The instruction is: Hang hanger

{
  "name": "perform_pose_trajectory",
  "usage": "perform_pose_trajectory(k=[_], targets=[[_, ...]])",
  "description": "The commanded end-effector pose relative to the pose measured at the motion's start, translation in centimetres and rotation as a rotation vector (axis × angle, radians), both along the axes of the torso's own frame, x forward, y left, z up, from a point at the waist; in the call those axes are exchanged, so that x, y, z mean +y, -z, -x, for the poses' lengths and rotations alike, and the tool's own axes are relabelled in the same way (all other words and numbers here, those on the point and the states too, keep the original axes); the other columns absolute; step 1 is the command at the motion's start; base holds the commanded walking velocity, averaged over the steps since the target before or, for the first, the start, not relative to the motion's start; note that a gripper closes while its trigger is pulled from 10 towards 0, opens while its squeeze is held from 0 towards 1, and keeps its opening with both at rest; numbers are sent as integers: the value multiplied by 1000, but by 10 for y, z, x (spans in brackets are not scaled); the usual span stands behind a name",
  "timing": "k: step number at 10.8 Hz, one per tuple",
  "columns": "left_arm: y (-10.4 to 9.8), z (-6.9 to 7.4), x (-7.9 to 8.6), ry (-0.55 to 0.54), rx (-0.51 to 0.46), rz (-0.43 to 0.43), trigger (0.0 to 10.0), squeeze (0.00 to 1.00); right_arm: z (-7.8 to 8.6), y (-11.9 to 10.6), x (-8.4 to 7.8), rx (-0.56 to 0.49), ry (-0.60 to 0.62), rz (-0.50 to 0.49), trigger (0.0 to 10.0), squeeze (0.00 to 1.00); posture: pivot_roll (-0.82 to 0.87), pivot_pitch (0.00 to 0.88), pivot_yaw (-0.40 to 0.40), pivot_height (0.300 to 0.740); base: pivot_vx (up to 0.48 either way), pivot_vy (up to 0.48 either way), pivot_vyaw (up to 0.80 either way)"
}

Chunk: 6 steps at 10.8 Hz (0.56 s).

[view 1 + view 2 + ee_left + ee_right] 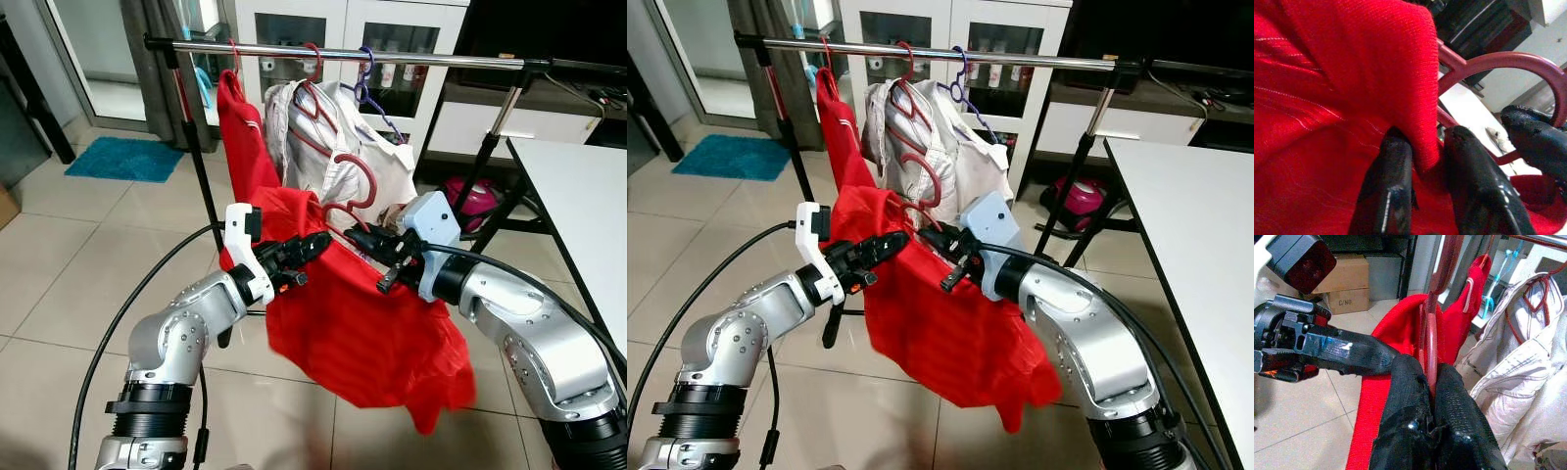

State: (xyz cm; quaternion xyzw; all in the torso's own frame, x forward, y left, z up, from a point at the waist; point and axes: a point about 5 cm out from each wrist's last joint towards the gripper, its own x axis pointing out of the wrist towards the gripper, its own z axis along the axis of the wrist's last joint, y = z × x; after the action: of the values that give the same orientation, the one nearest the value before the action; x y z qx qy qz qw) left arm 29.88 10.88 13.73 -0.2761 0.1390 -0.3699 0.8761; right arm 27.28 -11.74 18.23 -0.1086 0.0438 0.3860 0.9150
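Red cloth fills the middle of the scene: one red garment (pixel 362 323) hangs between the two grippers, draped on one dark red hanger (pixel 355 186) whose hook rises above the cloth, below the rail (pixel 392 56) and not on it. The left gripper (pixel 312 247) has its two fingers (pixel 1391 191) clamped on a fold of the garment at its shoulder, just beside the hanger's neck. The right gripper (pixel 364 238) has its fingers (pixel 1410 411) pressed together on the hanger's thin bar, and the two grippers' tips nearly meet. On the rail three hooks can be counted: one red at the left end carrying a second red garment (pixel 240 137), one dark red carrying a white shirt (pixel 343 147), and one purple hanger (pixel 370 88) just beside it. To the right of the purple hook the rail runs bare to its right post (pixel 490 147); the left part is crowded. A white table (pixel 588 215) edges in on the right, near the right arm, and tiled floor (pixel 78 255) lies open on the left, with one blue mat (pixel 122 159) well apart by the doorway. A white cabinet (pixel 343 29) stands behind the rail.
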Motion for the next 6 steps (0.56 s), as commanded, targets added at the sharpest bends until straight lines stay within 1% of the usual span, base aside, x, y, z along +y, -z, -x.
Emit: perform_pose_trajectory(k=[1, 2, 3, 4, 5, 6], targets=[[2, 0, -1, -2, 17, -21, 0, 0, -3, -5, -2, -28, 19, 14, 10000, 0, -29, 0, 13, 740, 0, 0, 0], [4, 2, 0, -7, 21, -43, 0, 0, -5, -2, -4, -19, 49, 26, 10000, 0, -23, 0, 9, 740, 0, 0, 0], [6, 2, 3, -48, 41, -81, 0, 0, -6, 1, -6, -8, 69, 36, 10000, 0, -13, 0, 5, 740, 0, 0, 0], [7, 2, 6, -73, 44, -101, 0, 0, -7, 3, -6, -4, 74, 40, 10000, 0, -12, 0, 6, 740, 0, 0, 0], [7, 0, 11, -106, 28, -150, 0, 0, -8, 6, -5, 7, 87, 51, 10000, 0, -11, 0, 7, 740, 0, 0, 0], [3, -1, 15, -132, -18, -202, 0, 0, -11, 10, -8, 21, 125, 74, 10000, 0, -4, 0, 6, 740, 0, 0, 0]])
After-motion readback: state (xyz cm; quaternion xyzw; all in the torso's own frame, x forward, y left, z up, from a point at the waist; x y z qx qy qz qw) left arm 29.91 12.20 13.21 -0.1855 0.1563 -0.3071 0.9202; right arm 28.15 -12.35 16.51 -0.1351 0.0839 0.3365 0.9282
